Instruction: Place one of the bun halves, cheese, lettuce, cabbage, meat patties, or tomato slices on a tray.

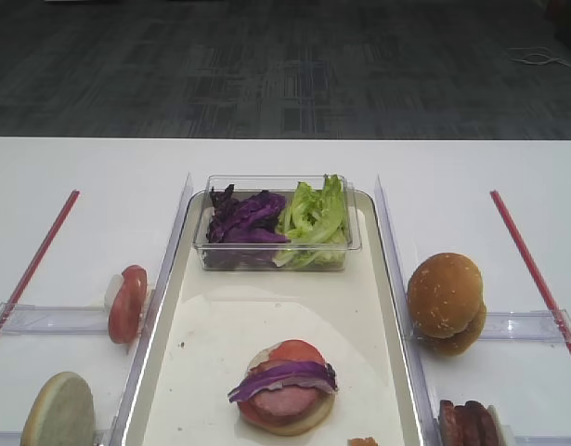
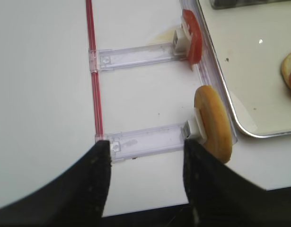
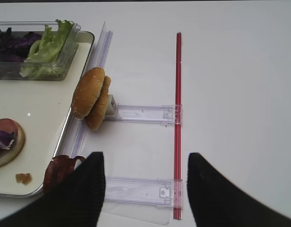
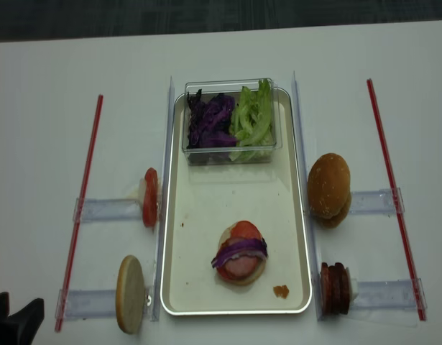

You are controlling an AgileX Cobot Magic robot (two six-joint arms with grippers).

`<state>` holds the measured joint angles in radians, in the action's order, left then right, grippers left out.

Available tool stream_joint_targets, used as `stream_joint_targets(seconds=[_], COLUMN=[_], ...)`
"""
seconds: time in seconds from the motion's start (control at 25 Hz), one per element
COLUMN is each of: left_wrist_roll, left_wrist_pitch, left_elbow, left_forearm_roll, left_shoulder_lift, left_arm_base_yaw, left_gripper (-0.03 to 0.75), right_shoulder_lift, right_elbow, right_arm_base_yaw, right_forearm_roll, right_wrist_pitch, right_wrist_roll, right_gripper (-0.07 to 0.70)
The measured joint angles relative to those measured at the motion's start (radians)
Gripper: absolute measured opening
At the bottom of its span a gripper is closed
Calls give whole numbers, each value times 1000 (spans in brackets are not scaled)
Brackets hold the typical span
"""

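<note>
- So the worktop (image 1: 81, 167) is plain white and matte, and past its far edge there's dark grey carpet floor (image 1: 285, 65).
- Two red strips (image 4: 83, 215) run near-to-far, one on the left side and one on the right, with clear plastic rails (image 4: 106, 210) crossing from each strip toward the middle.
- The tray (image 4: 199, 287) sits dead centre, long and cream-white. On its near half is a part-built stack: bun base, meat patty (image 1: 287, 401), a tomato slice (image 1: 294, 351) and a purple cabbage strip (image 1: 283, 376) draped across.
- A small orange crumb (image 4: 281, 291) lies near the tray's near-right corner.
- At the far end of the tray is a clear tub (image 1: 276, 255) with more cabbage on the left and lettuce (image 1: 315, 218) on the right.
- Left of the tray: tomato slices (image 4: 150, 197) standing on edge, and nearer, a pale bun half (image 4: 131, 293) on edge.
- Right of the tray: sesame bun halves (image 4: 329, 188) stacked, then meat patties (image 4: 335, 287) nearer.
- Left hand (image 2: 143, 184) is spread wide, holding nothing, hovering off to the left of the near left rail.
- Right hand (image 3: 145, 189) is also spread, nothing in it, short of the near right rail.
</note>
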<state>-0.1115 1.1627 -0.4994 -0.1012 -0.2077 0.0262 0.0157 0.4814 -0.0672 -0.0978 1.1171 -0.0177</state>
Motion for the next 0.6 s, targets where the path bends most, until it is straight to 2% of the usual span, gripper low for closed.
stream_joint_targets(seconds=[0.6], left_wrist_roll=[0], left_wrist_pitch=[4], left_elbow=[2], left_forearm_roll=[0], left_shoulder_lift=[151], left_arm_base_yaw=[-12], left_gripper=[368], right_shoulder_lift=[0], right_elbow=[0], right_arm_base_yaw=[0], right_forearm_roll=[0], right_wrist_pitch=[0], right_wrist_roll=[0], right_gripper=[401])
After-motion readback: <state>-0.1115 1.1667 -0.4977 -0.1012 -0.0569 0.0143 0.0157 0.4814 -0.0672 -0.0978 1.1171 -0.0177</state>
